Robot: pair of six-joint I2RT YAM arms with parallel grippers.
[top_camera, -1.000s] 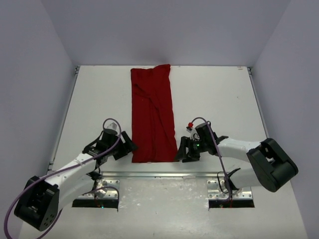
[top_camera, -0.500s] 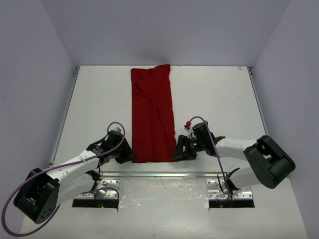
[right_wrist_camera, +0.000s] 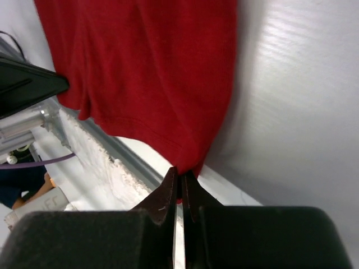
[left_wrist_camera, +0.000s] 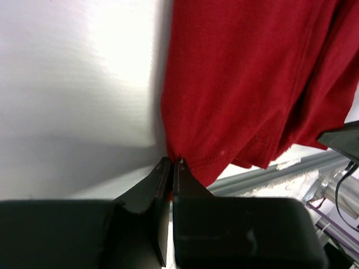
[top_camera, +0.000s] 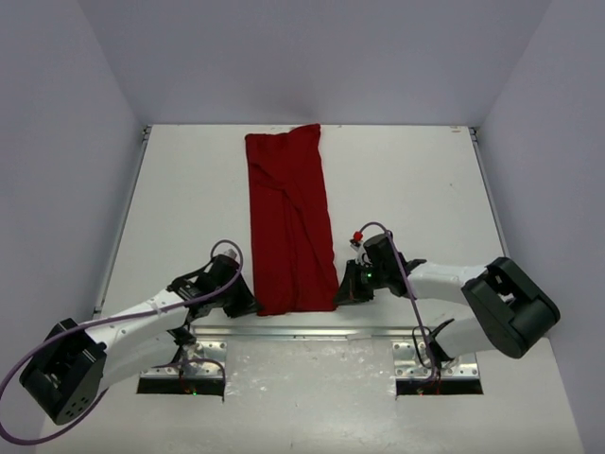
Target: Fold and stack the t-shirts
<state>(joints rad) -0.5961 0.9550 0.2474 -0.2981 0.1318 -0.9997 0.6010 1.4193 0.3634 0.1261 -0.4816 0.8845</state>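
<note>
Arms stretched low across the lower frame; left tool point(left_wrist_camera: 171, 163) and right tool point(right_wrist_camera: 180, 175) each pinching a bottom corner of red shirt point(top_camera: 291, 218) on worktop point(top_camera: 406, 180).

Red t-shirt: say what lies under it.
White table shows around the red t-shirt; anything beneath the cloth is hidden. Left gripper and right gripper pinch its near corners.

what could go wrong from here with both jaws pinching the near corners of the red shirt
1. The left gripper and right gripper each hold only the very tip of a near corner of the shirt, jaws shut on a sliver of hem; it could slip out on a lift.
2. The folded strip is wrinkled and layered, so an uneven lift may skew or open the fold.
</note>
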